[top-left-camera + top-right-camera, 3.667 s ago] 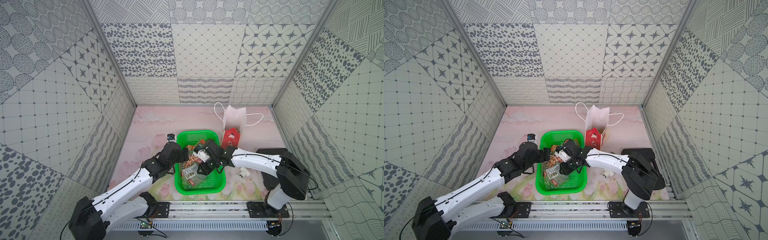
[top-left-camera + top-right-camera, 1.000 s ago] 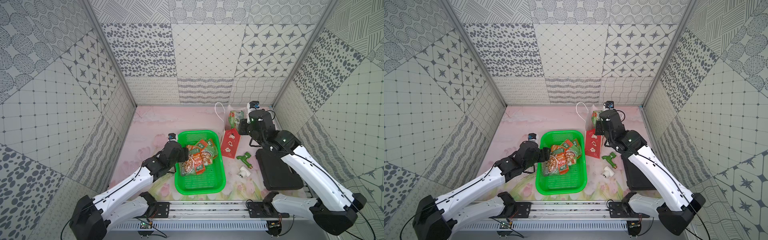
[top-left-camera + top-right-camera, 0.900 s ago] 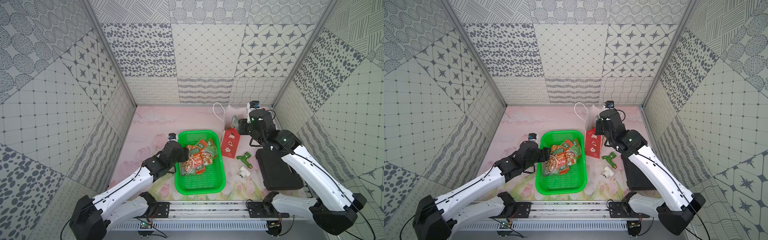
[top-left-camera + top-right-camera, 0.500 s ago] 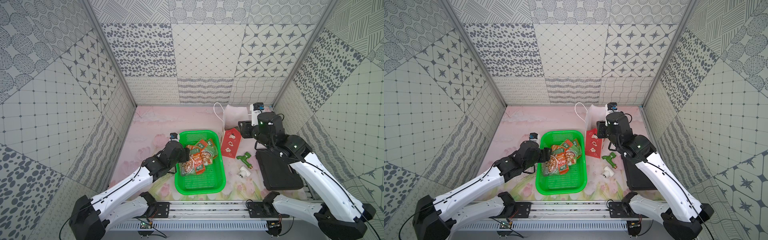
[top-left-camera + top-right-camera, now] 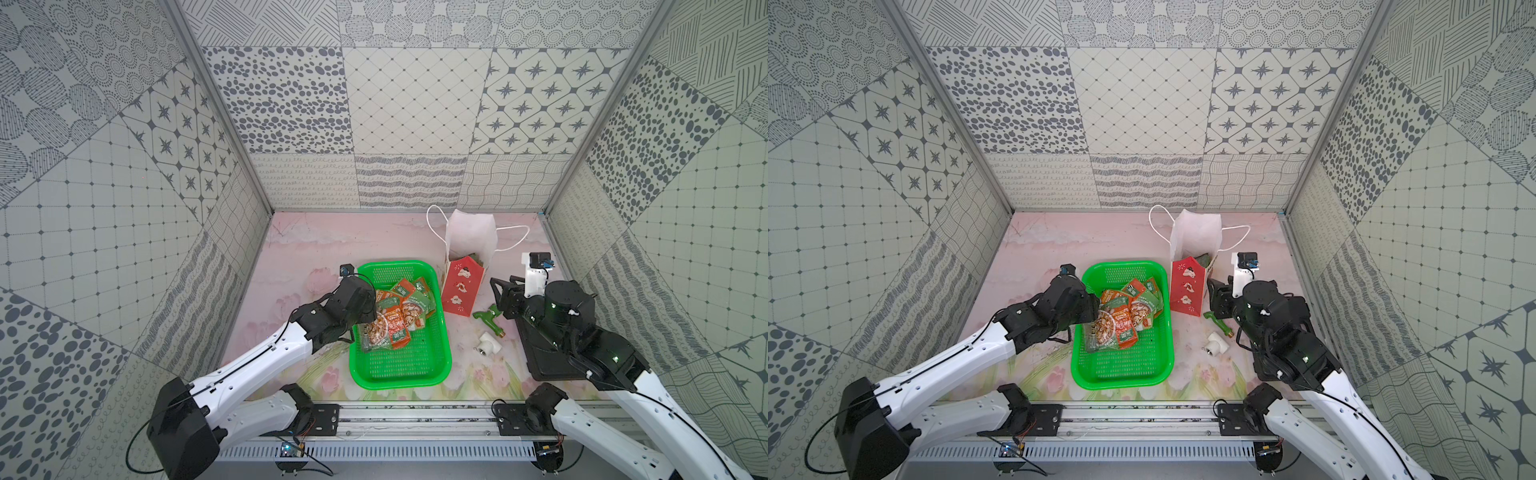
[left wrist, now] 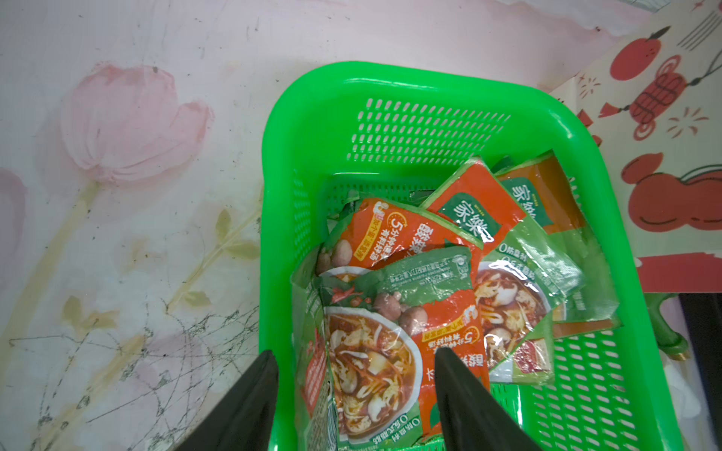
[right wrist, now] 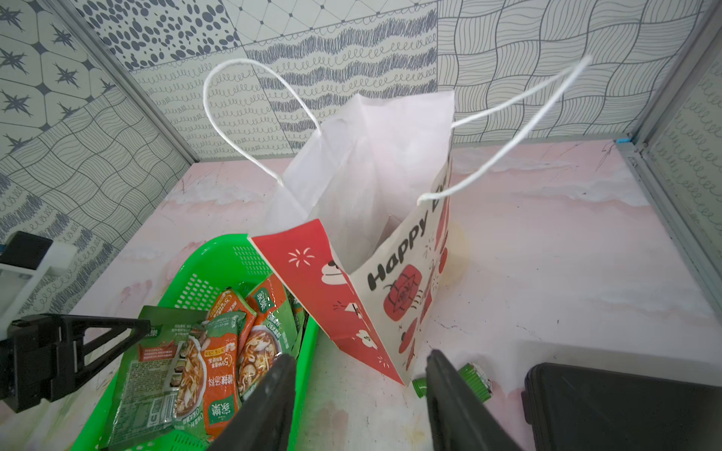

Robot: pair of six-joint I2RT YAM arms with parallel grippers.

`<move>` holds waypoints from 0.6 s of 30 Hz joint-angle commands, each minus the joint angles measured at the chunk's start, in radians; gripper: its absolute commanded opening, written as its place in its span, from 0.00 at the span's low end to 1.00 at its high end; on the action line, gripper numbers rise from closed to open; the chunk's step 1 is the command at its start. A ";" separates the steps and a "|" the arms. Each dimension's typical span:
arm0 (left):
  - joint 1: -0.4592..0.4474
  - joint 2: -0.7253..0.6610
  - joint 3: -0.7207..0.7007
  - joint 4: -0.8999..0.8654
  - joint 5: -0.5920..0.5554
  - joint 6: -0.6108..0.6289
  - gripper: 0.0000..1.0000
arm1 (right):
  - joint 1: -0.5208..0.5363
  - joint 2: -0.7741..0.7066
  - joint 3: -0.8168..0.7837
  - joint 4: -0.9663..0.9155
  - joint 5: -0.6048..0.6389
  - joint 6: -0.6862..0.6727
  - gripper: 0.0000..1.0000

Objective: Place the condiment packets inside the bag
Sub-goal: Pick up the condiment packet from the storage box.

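Observation:
Several green and orange condiment packets (image 5: 399,316) (image 6: 410,293) lie piled in the far half of a green mesh basket (image 5: 399,380). The bag (image 5: 461,286) (image 7: 351,312) stands open just right of the basket, red front toward me, and a greenish packet (image 5: 471,259) shows inside it. My left gripper (image 6: 353,375) is open at the basket's left wall, one finger outside the rim and one over the top packet. My right gripper (image 7: 359,357) is open and empty, raised beside the bag's front right corner.
A green faucet-shaped part (image 5: 488,318) and a small white fitting (image 5: 486,345) lie on the table right of the basket. A black pad (image 5: 548,357) sits under my right arm. The enclosure walls stand close on three sides.
My right gripper let a green packet drop into the bag, opened, and pulled back toward the front right. My left gripper stayed at the basket and narrowed slightly.

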 commanded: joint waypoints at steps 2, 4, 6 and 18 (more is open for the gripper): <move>0.000 0.050 0.026 -0.134 -0.090 -0.053 0.67 | -0.005 -0.052 -0.090 0.098 0.056 -0.002 0.56; -0.001 0.089 0.035 -0.132 -0.082 -0.052 0.60 | -0.005 -0.075 -0.128 0.108 0.076 -0.003 0.56; 0.001 0.128 0.052 -0.130 -0.070 -0.048 0.50 | -0.009 -0.089 -0.154 0.122 0.074 0.001 0.56; -0.013 0.237 0.137 -0.113 -0.017 -0.021 0.00 | -0.021 -0.106 -0.229 0.187 0.058 -0.002 0.56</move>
